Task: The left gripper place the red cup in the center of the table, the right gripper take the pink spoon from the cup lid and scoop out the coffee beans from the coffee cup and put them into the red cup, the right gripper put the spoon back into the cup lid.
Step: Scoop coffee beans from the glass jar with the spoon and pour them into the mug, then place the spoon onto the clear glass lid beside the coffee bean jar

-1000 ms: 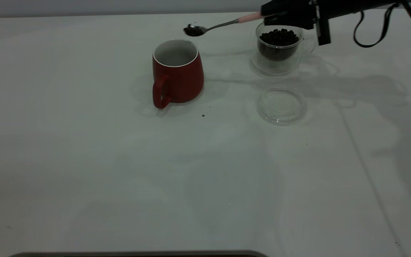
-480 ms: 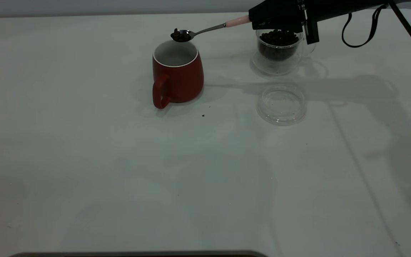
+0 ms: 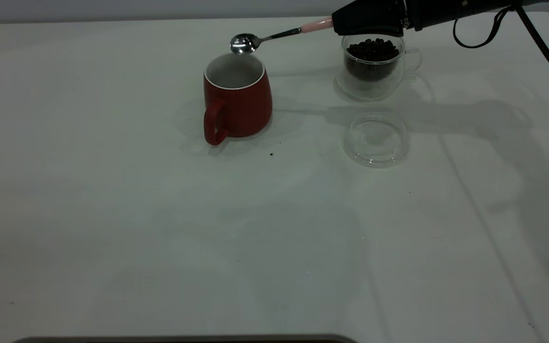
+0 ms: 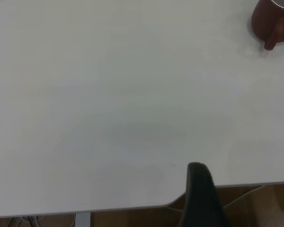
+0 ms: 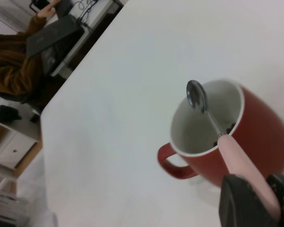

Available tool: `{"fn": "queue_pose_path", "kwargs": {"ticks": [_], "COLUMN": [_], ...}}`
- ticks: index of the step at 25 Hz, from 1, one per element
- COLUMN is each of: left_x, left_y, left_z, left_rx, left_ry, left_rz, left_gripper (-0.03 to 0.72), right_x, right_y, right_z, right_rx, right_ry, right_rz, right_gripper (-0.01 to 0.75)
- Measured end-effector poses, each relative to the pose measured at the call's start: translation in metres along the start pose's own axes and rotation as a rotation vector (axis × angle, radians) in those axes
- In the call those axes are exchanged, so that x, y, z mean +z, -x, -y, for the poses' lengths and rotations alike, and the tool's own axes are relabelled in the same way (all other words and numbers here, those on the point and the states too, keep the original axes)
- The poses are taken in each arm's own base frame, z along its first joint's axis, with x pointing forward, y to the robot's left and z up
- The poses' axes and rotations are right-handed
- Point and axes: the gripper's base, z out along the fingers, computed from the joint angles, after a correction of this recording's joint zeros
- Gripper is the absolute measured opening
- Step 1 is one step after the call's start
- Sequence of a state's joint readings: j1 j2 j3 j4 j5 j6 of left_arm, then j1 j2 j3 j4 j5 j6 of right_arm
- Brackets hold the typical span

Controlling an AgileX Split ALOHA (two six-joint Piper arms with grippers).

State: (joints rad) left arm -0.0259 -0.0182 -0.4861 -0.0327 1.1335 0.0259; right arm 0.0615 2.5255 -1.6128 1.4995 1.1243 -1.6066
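Observation:
The red cup (image 3: 238, 97) stands upright mid-table, handle toward the front. My right gripper (image 3: 346, 21) is shut on the pink spoon (image 3: 274, 35) by its handle, above the coffee cup (image 3: 373, 64), which holds the coffee beans (image 3: 372, 50). The spoon's metal bowl hangs empty and tilted just over the red cup's far rim. In the right wrist view the pink spoon (image 5: 241, 165) reaches over the red cup (image 5: 255, 137), with a few beans (image 5: 225, 132) inside it. The cup lid (image 3: 375, 139) lies empty in front of the coffee cup. My left gripper (image 4: 199, 189) is parked off the table's edge.
The white table (image 3: 112, 214) has a few dark specks near the red cup (image 3: 271, 154). The right arm's black cable (image 3: 474, 33) hangs at the back right. A person and desk (image 5: 33, 42) are beyond the table's left edge.
The spoon, loaded with beans, moved left and down to the red cup's rim, then turned over. Its bowl is now empty and shiny.

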Motion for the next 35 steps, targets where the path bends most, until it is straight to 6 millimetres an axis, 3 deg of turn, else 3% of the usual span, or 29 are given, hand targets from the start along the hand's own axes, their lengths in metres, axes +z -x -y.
{"fn": "queue_pose_path", "kwargs": {"ticks": [4, 11, 17, 19, 23, 28, 35], "left_x": [0.0, 0.0, 0.0, 0.0, 0.0, 0.0, 0.0], "left_y": [0.0, 0.0, 0.0, 0.0, 0.0, 0.0, 0.0], "left_z": [0.0, 0.0, 0.0, 0.0, 0.0, 0.0, 0.0], "left_rx": [0.001, 0.002, 0.002, 0.002, 0.002, 0.002, 0.002], "left_ry": [0.0, 0.0, 0.0, 0.0, 0.0, 0.0, 0.0], "left_rz": [0.0, 0.0, 0.0, 0.0, 0.0, 0.0, 0.0], "left_gripper": [0.529, 0.529, 0.529, 0.529, 0.529, 0.529, 0.529], "right_x": [0.0, -0.009, -0.054, -0.073, -0.1, -0.111, -0.122], "right_y": [0.001, 0.007, 0.02, 0.006, -0.044, -0.102, -0.146], "right_z": [0.0, -0.007, -0.033, -0.039, -0.051, -0.056, -0.034], "right_rx": [0.005, 0.272, 0.406, 0.484, 0.648, 0.829, 0.993], "right_ry": [0.001, 0.008, -0.031, -0.046, -0.119, -0.262, -0.301], "right_rz": [0.006, -0.035, -0.013, 0.017, 0.118, 0.213, 0.247], "right_gripper": [0.113, 0.113, 0.113, 0.113, 0.113, 0.113, 0.113]}}
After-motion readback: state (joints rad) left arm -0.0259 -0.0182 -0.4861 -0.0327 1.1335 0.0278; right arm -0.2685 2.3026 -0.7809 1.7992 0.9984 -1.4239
